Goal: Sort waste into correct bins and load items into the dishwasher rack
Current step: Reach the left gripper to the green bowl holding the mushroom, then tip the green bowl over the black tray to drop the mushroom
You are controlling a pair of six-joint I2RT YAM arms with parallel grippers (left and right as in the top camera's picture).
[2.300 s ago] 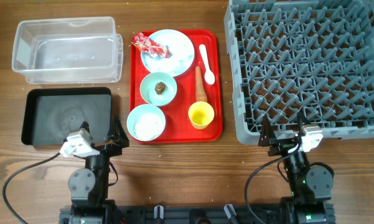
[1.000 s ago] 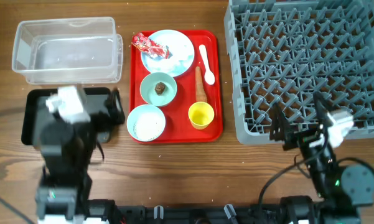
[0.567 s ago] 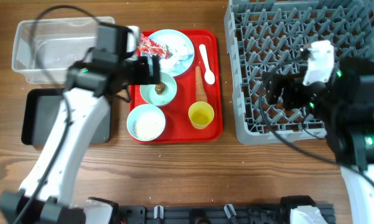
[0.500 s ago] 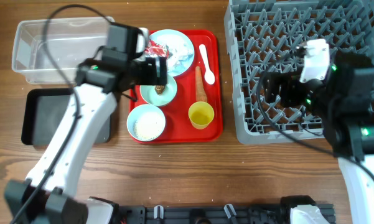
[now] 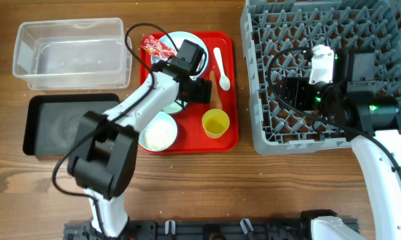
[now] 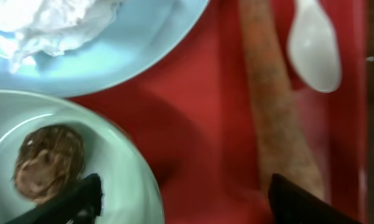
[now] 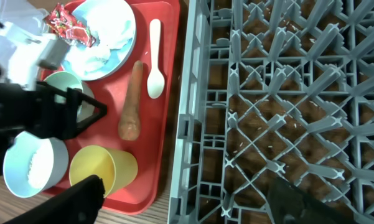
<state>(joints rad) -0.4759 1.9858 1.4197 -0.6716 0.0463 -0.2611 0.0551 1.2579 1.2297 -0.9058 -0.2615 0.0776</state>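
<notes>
My left gripper [image 5: 200,92] [image 6: 187,205] is open and empty, low over the red tray [image 5: 233,87]. One finger is over the bowl holding the brown lump [image 6: 46,162], the other by the carrot [image 6: 274,106] [image 5: 216,100]. The pale blue plate [image 5: 175,37] carries the red-and-white wrapper [image 5: 159,47] and white tissue [image 6: 56,25]. The white spoon [image 5: 221,67], yellow cup [image 5: 215,123] and rice bowl [image 5: 159,133] are also on the tray. My right gripper [image 5: 290,90] [image 7: 193,199] is open and empty above the left edge of the grey rack [image 5: 333,40].
The clear tub [image 5: 70,53] stands at the back left, with the black tray [image 5: 60,123] in front of it. My left arm crosses over the lump bowl and part of the plate in the overhead view. Bare wood runs along the table's front.
Both arms have moved away from the table's front. The left arm swung out over the red tray to the lump bowl. The right arm moved up over the rack's left part.
</notes>
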